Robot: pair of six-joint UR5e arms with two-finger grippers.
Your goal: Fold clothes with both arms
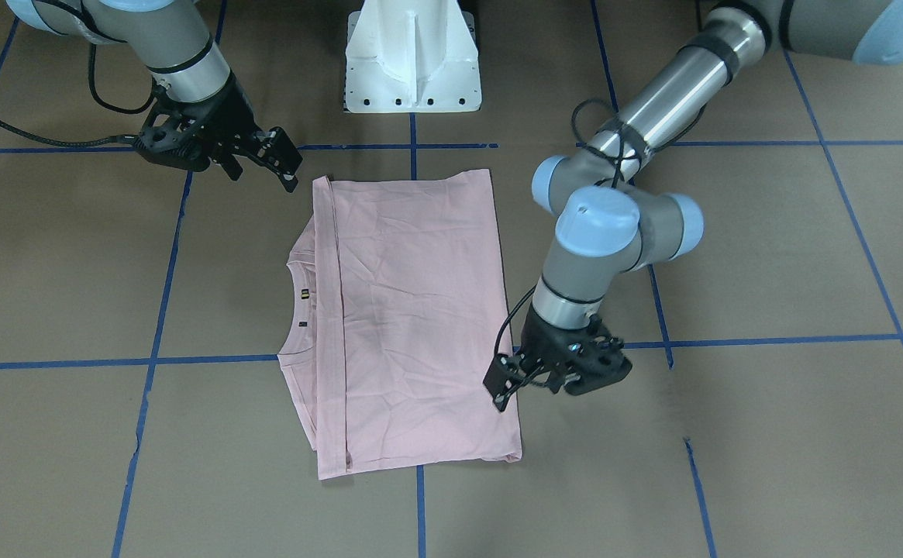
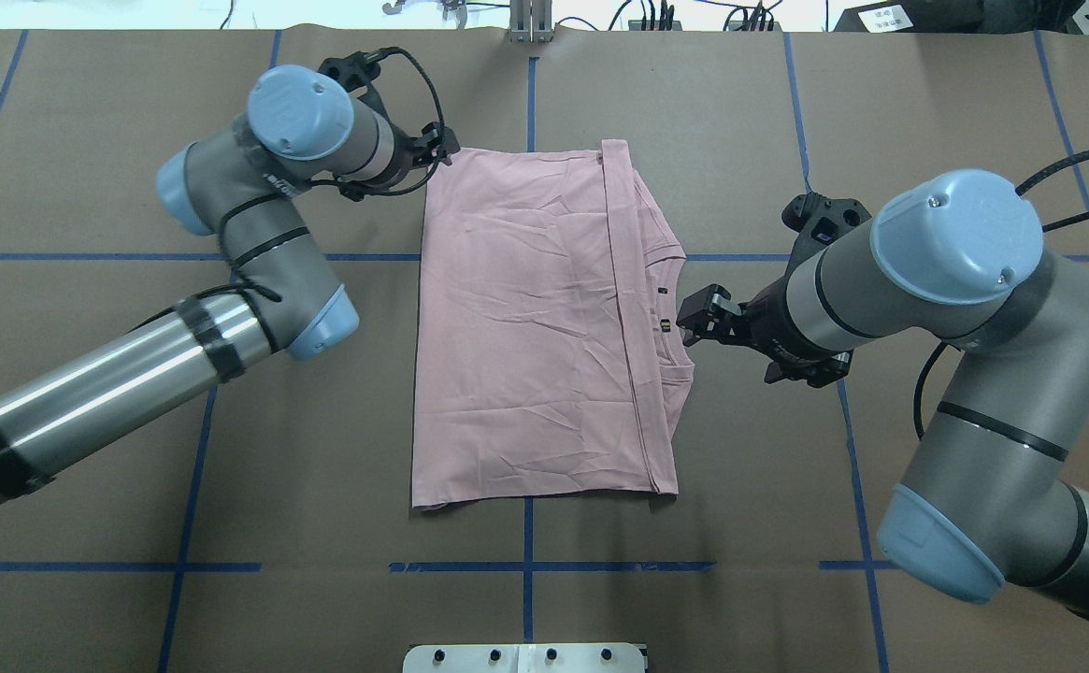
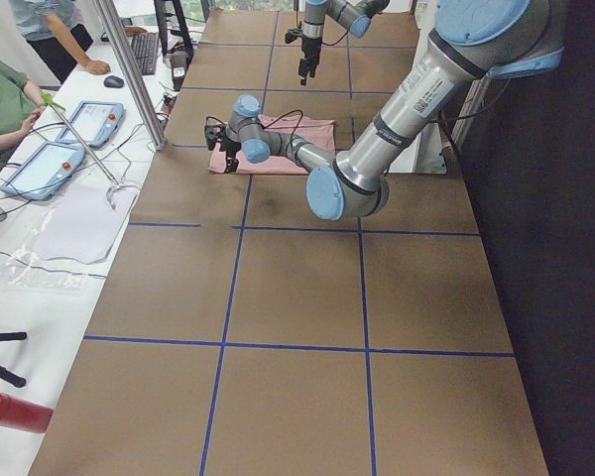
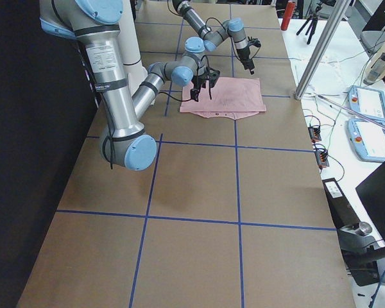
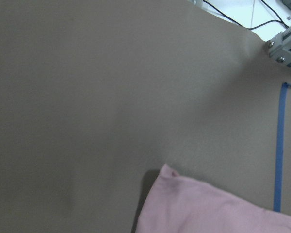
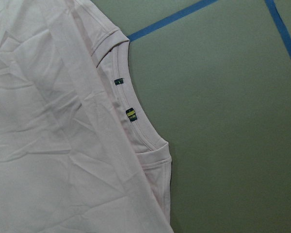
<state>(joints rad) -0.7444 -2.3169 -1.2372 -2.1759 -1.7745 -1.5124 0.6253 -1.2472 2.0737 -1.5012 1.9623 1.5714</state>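
Note:
The pale pink T-shirt point(image 1: 420, 310) point(image 2: 525, 327) lies flat on the brown table, folded into a tall rectangle with its plain reverse up. The Snoopy drawing is hidden. Its ribbed collar point(image 2: 670, 318) point(image 6: 128, 107) sticks out on my right side. My left gripper point(image 2: 444, 150) point(image 1: 509, 387) hovers at the shirt's far left corner, which shows in the left wrist view point(image 5: 184, 204); it looks open and holds nothing. My right gripper point(image 2: 696, 320) point(image 1: 284, 163) is open and empty, raised above the table just right of the collar.
The white pedestal base point(image 1: 412, 62) stands at the near edge. Blue tape lines point(image 2: 525, 565) cross the table. A side bench with tablets point(image 3: 40, 164), an operator point(image 3: 0, 94) and a metal post point(image 3: 129, 69) runs along the far edge.

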